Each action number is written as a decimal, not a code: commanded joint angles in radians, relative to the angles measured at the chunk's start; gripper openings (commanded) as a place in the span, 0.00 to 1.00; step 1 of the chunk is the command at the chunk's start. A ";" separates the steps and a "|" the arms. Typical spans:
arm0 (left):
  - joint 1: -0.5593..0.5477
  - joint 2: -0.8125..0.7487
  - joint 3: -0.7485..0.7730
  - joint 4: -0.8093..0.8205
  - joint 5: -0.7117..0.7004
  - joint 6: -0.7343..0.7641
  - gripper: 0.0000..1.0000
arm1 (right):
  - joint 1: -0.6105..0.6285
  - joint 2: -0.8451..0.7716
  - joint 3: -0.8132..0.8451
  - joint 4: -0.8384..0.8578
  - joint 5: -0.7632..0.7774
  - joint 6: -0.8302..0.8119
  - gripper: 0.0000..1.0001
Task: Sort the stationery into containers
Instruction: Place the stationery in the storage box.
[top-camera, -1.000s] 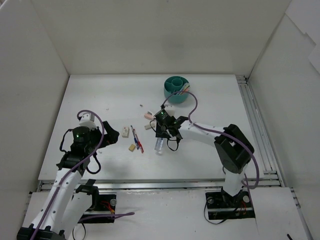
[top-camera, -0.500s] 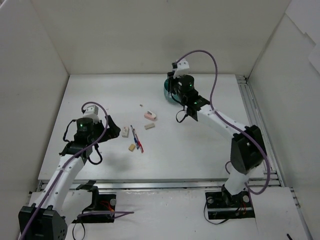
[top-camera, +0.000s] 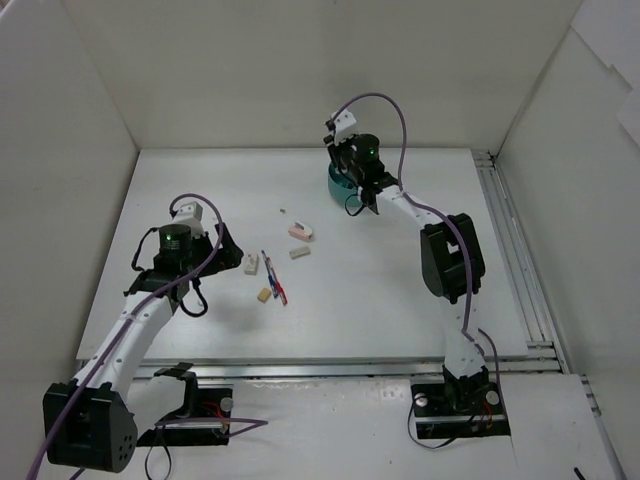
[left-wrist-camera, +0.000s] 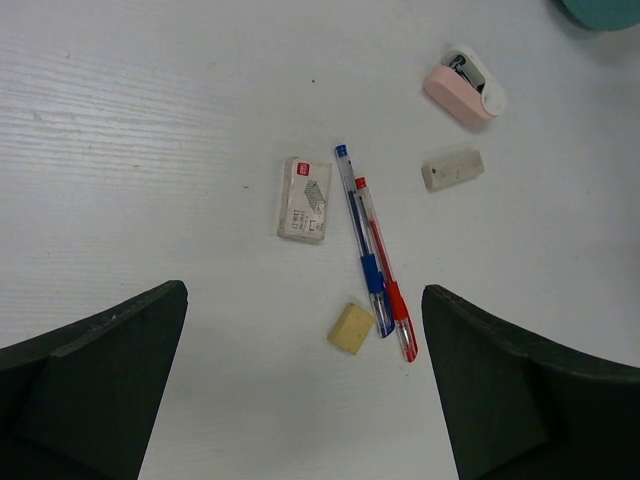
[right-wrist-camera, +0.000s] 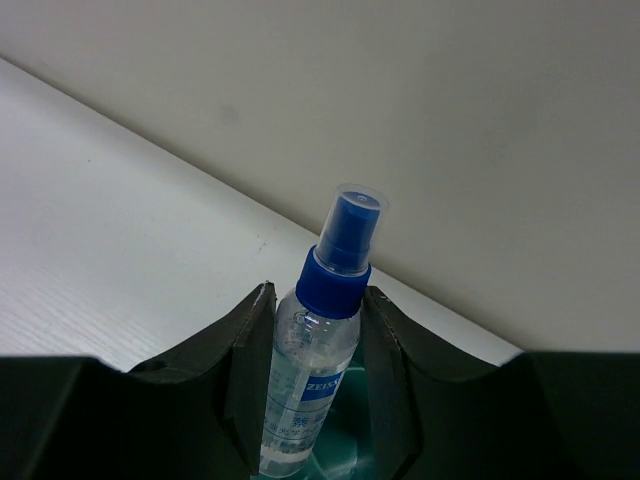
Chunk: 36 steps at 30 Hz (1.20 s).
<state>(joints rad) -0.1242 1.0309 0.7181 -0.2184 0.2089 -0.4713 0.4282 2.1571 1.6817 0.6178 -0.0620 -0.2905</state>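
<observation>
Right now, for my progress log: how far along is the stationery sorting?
Done: unclear; the teal cup is mostly hidden. In hand: the right hand grips the blue-capped bottle over that cup. Left on the table: blue pen, red pen, tan eraser, white eraser, pink item, small white box.

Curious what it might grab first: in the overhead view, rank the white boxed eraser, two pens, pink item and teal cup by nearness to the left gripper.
From the left gripper:
1. white boxed eraser, just right of it.
2. pens, further right.
3. pink item, mid-table.
4. teal cup, farthest back.
</observation>
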 joint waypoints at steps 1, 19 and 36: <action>0.006 0.007 0.061 0.068 0.004 0.019 1.00 | -0.020 0.010 0.114 0.143 -0.097 -0.038 0.00; 0.015 0.018 0.067 0.060 0.014 0.030 1.00 | -0.049 0.057 0.020 0.180 -0.233 0.013 0.02; 0.015 -0.022 0.053 0.051 0.015 0.020 1.00 | -0.051 -0.029 -0.132 0.253 -0.138 0.053 0.35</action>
<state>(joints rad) -0.1165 1.0317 0.7368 -0.2054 0.2127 -0.4564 0.3847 2.2421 1.5803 0.7341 -0.2283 -0.2790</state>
